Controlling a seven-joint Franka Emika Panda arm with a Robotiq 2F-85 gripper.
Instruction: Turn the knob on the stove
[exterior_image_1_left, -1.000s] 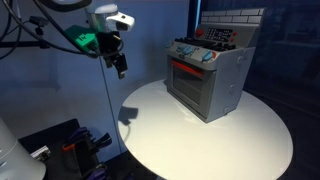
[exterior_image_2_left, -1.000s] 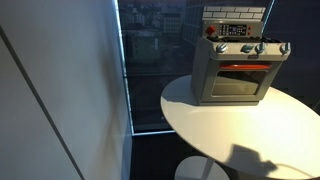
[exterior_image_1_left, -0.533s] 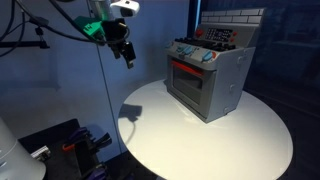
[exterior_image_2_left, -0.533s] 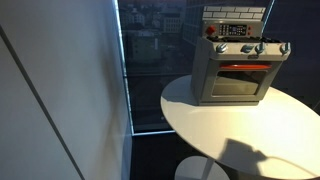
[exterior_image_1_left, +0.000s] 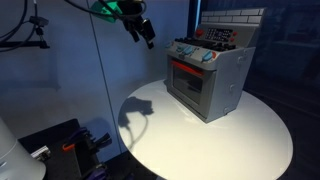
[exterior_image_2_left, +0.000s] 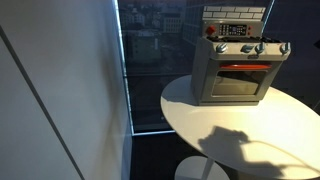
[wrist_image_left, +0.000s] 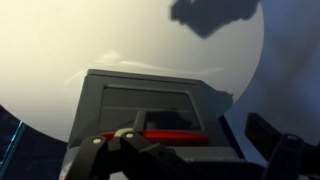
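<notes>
The stove (exterior_image_1_left: 208, 78) is a small silver-grey box with a red oven door handle. It stands at the far side of the round white table (exterior_image_1_left: 160, 135). Light-blue knobs (exterior_image_1_left: 206, 57) line its front and burners sit on top. It also shows in an exterior view (exterior_image_2_left: 236, 68) and in the wrist view (wrist_image_left: 150, 105), where the red handle is visible. My gripper (exterior_image_1_left: 146, 32) hangs high in the air beside the stove, apart from it. In the wrist view its fingers (wrist_image_left: 198, 150) stand wide apart with nothing between them. The gripper is out of view in the exterior view that faces the oven door.
A toy tiled backsplash panel (exterior_image_1_left: 228, 30) rises behind the burners. Dark equipment (exterior_image_1_left: 60, 145) lies on my black stand beside the table. A window pane (exterior_image_2_left: 150, 60) stands next to the table. The arm's shadow (exterior_image_1_left: 135, 112) falls on the tabletop.
My gripper has moved up and toward the stove. Its shadow on the table has shifted the same way. The stove has not moved.
</notes>
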